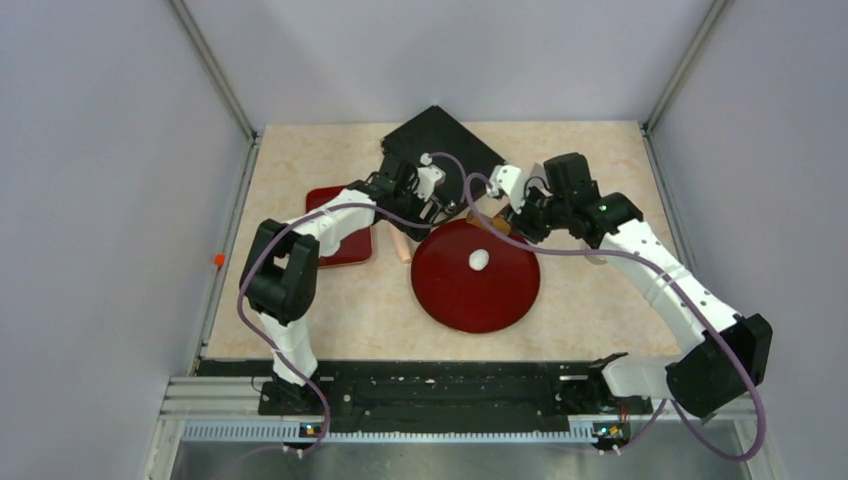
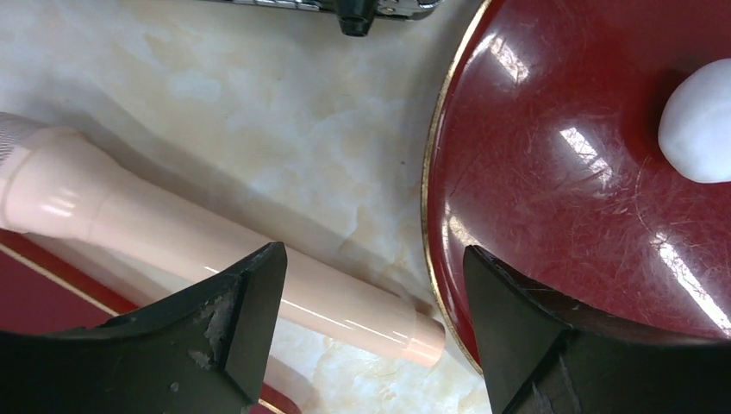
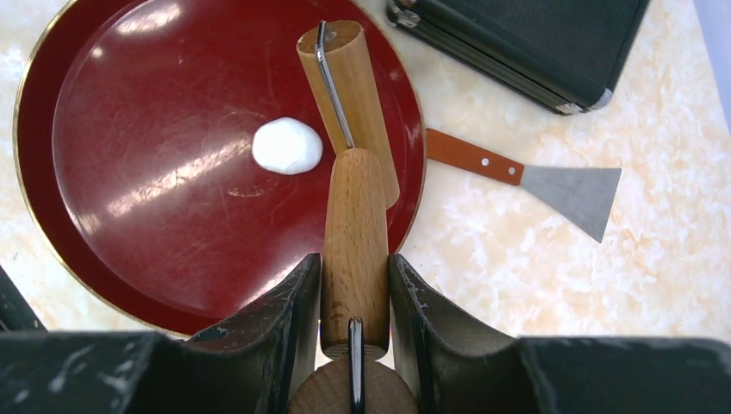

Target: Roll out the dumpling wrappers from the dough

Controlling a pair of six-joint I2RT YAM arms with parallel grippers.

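Right tool [image 3: 355, 267] around wooden roller [image 3: 366, 121], dough [image 3: 287, 146] beside, scraper [image 3: 526, 177] nearby

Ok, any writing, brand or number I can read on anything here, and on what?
None readable.
The black case, red plate, wooden roller, scraper and pink microphone show no words, labels or numbers in any view.

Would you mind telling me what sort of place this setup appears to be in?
Probably a lab test cell dressed as a kitchen counter: plain grey walls enclose a marble-patterned table, and the right end effector grips a wooden roller beside the dough on a red plate.
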